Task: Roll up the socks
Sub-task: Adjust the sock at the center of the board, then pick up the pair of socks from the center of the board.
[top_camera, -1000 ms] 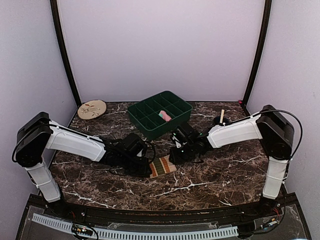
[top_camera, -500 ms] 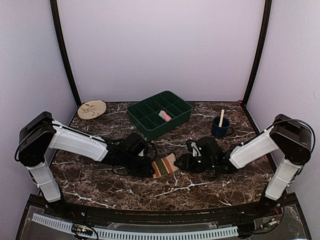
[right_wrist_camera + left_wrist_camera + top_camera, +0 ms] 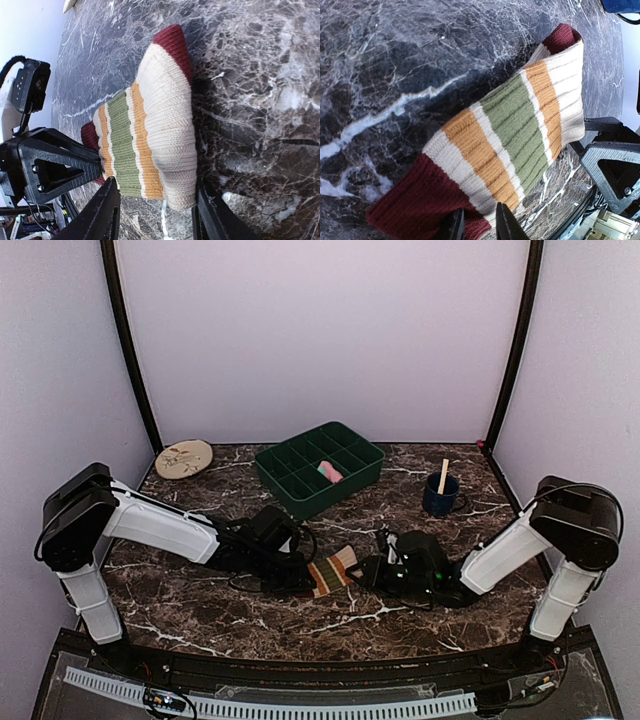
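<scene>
The striped sock [image 3: 333, 571] lies on the marble between my two grippers, beige with maroon, olive and orange bands [image 3: 520, 125]. My left gripper [image 3: 303, 577] is shut on its maroon end, with cloth pinched between the jaws [image 3: 477, 227]. My right gripper [image 3: 368, 572] is open at the sock's other end. In the right wrist view its fingers straddle the beige end [image 3: 170, 145], with a gap on the left side of the gripper [image 3: 157, 217]. The pink sock [image 3: 329, 472] lies in a compartment of the green tray.
A green divided tray [image 3: 300, 490] stands behind the grippers. A blue mug [image 3: 440, 498] holding a wooden stick is at back right. A round beige disc [image 3: 184, 458] lies at back left. The table's near edge runs just in front of the arms.
My right arm has shifted a little toward the near edge, with its gripper low around the sock's right end. The sock has shifted slightly right. My left gripper keeps its hold.
</scene>
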`<action>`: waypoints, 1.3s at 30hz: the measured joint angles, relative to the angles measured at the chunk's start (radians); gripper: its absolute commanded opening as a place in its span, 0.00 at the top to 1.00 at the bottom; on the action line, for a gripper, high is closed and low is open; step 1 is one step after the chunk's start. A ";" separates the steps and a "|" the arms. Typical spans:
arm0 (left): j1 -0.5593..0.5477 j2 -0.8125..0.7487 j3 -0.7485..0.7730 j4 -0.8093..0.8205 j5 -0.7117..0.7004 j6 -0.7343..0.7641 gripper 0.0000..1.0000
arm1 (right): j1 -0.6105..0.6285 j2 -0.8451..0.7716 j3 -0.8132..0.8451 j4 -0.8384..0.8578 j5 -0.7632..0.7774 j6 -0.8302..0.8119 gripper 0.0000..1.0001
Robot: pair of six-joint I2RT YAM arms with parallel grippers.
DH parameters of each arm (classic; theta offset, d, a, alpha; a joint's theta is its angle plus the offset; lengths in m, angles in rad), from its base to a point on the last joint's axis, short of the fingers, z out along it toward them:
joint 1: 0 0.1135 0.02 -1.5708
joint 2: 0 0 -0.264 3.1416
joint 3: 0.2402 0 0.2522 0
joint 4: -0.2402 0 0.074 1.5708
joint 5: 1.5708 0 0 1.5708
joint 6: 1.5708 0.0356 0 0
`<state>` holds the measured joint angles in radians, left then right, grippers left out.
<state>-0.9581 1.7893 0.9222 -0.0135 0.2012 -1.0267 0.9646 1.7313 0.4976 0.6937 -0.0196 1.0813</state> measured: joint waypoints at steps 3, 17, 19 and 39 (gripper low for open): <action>0.000 0.002 -0.001 0.007 0.006 -0.007 0.74 | 0.005 0.006 -0.006 0.017 0.020 0.018 0.62; 0.000 0.003 -0.020 0.047 0.023 -0.027 0.74 | 0.009 0.017 -0.016 0.016 0.095 0.073 0.81; 0.000 0.002 -0.024 0.052 0.024 -0.029 0.74 | 0.009 0.017 -0.018 0.017 0.103 0.073 0.82; 0.000 -0.029 -0.035 0.027 0.024 -0.032 0.59 | 0.059 0.003 0.080 -0.194 0.218 -0.152 1.00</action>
<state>-0.9581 1.7607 0.8871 0.0132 0.2253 -1.0584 1.0233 1.7344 0.5774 0.4999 0.1986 0.9291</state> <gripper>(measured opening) 0.381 0.014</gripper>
